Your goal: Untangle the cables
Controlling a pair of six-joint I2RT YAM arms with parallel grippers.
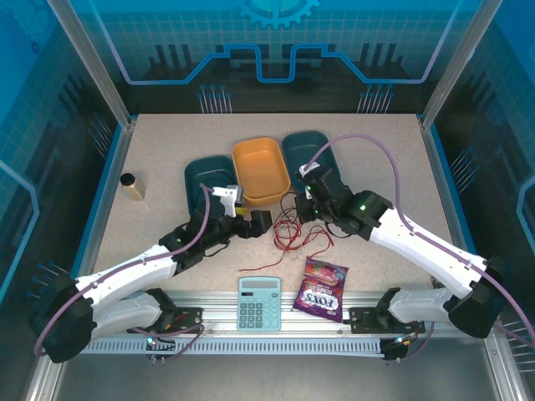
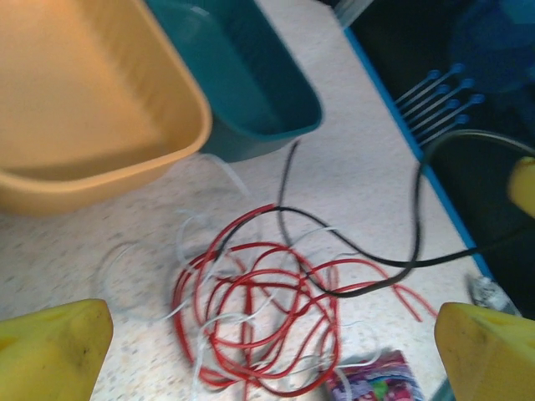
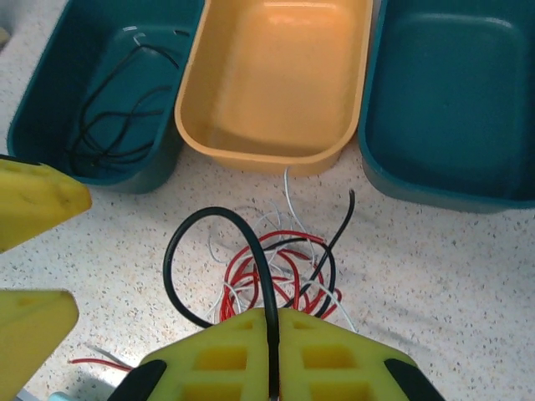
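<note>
Right wrist | black cable [image 3: 214, 210] clamped by closed right gripper [image 3: 273, 313] | red cable [image 3: 276, 238] and white cable [image 3: 288, 196] coiled together | left gripper [image 2: 272, 347] spread open

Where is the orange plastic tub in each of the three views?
Top external: orange plastic tub at the centre, between two teal plastic tubs.
Left wrist: the tub at the upper left.
Right wrist: the tub at the top, in the middle.
Shared landmark: the tangle of thin red cable lying close to the tub.
</note>
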